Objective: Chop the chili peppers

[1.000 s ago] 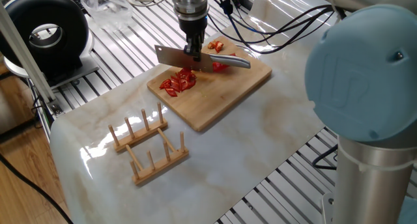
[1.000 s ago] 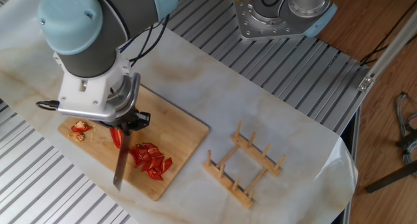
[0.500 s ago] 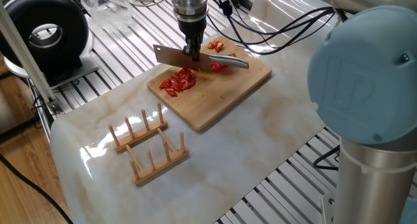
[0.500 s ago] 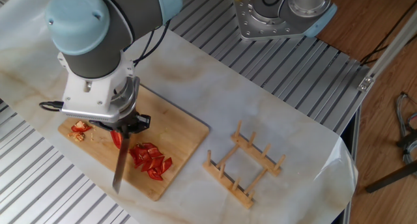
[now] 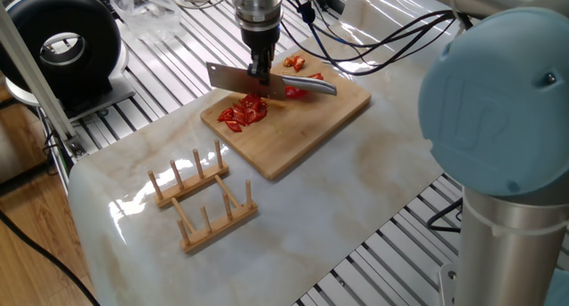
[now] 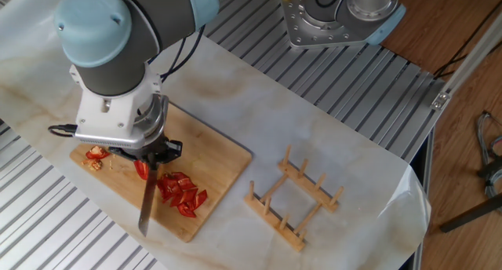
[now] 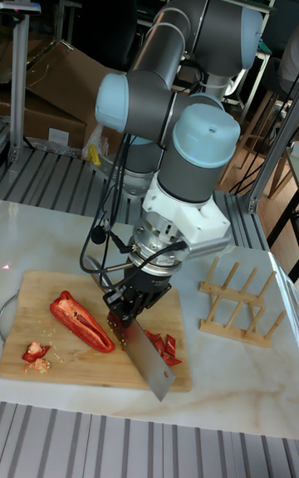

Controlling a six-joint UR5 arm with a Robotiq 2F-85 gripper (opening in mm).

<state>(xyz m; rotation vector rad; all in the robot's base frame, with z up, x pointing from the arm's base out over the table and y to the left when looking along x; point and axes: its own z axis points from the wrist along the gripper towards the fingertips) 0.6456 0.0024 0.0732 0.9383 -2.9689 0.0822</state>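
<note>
On the rectangular bamboo cutting board point(image 7: 83, 366), one long glossy red chili pepper half point(image 7: 80, 322) lies beside chopped red bits point(image 5: 244, 112), the black two-finger gripper point(image 7: 133, 302) clamping a steel cleaver point(image 7: 150, 364).

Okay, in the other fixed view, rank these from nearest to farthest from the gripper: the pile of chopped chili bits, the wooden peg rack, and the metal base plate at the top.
1. The chopped chili bits, on the cutting board just beside the gripper, which holds the knife.
2. The wooden peg rack, on the marble farther along the table.
3. The metal base plate, off the marble by the picture's top edge.
</note>
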